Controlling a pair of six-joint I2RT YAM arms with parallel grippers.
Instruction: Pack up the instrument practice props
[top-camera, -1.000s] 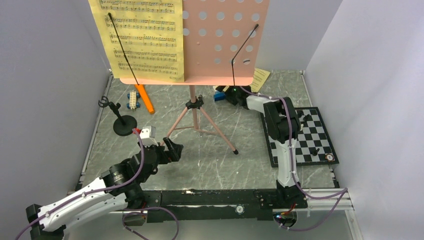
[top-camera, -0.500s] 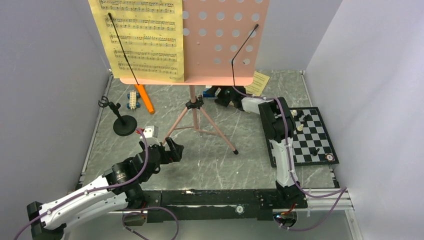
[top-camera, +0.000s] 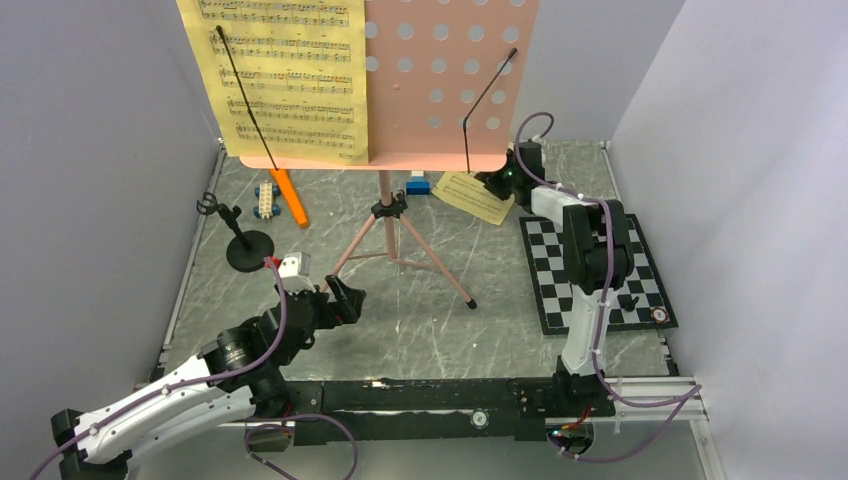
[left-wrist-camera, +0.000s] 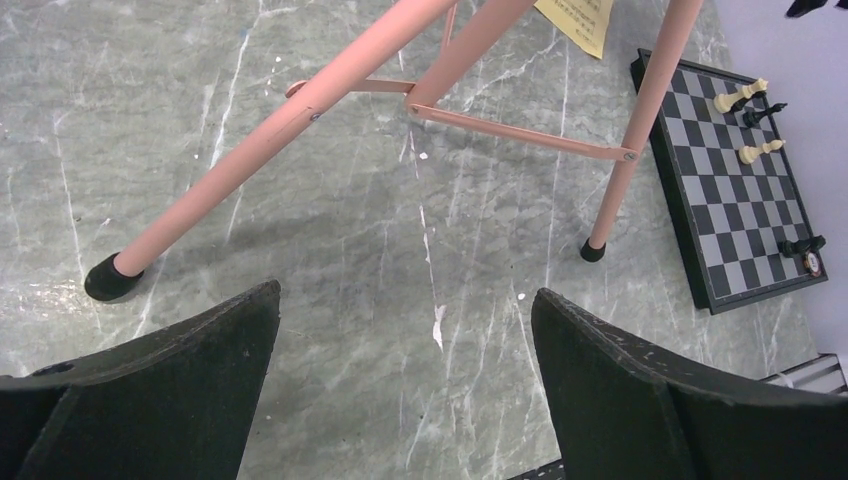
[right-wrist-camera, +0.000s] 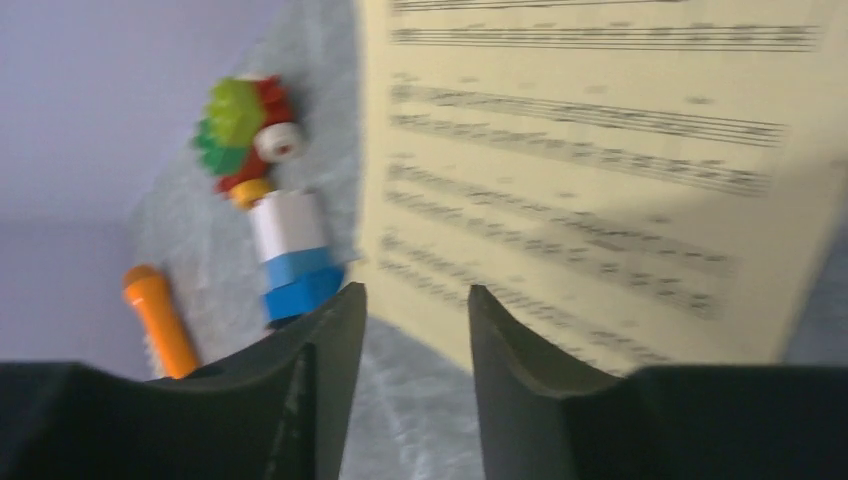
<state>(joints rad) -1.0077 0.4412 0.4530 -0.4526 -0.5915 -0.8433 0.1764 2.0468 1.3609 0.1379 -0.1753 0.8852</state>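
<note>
Hovering about half open, my right gripper (right-wrist-camera: 415, 300) leaves a moderate gap. The loose yellow page (right-wrist-camera: 600, 180) has its edge right at that gap, and I cannot tell whether I touch it. Toy blocks (right-wrist-camera: 290, 250) and the orange microphone (right-wrist-camera: 160, 325) lie to the left. My left gripper (left-wrist-camera: 400, 300) gapes wide and empty over the table (left-wrist-camera: 480, 200), facing the pink music stand (top-camera: 440, 90) and its tripod legs. Yellow pages (top-camera: 285, 80) rest on its desk. The black mic stand (top-camera: 248, 250) stands to the left and the chessboard (top-camera: 640, 290) to the right.
</note>
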